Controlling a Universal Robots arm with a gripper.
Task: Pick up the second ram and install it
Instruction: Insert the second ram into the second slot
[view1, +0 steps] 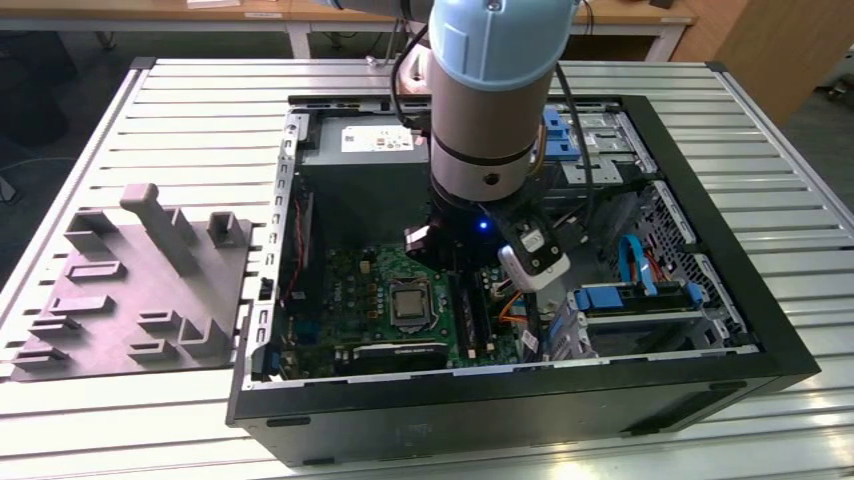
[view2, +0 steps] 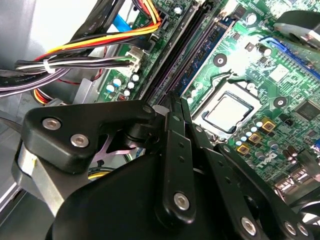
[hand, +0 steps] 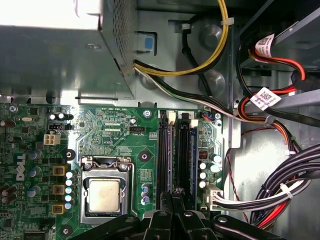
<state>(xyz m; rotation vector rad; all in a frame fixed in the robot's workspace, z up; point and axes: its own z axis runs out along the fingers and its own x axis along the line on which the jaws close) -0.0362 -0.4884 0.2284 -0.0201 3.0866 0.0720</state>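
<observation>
— Alignment is what matters here: the ram is to be kept square in its slot and pressed straight down, evenly, until it is seated.
— And the fingers?
— They are drawn together, the gripper set at the ram's edge (contact cannot be told). The ram is seen in the slot nearer the processor.

The second ram, a long, narrow, dark blue-green memory stick, stood upright on its edge in a black slot. It ran straight away from the gripper, its near end just beneath the gripper's tip.
</observation>
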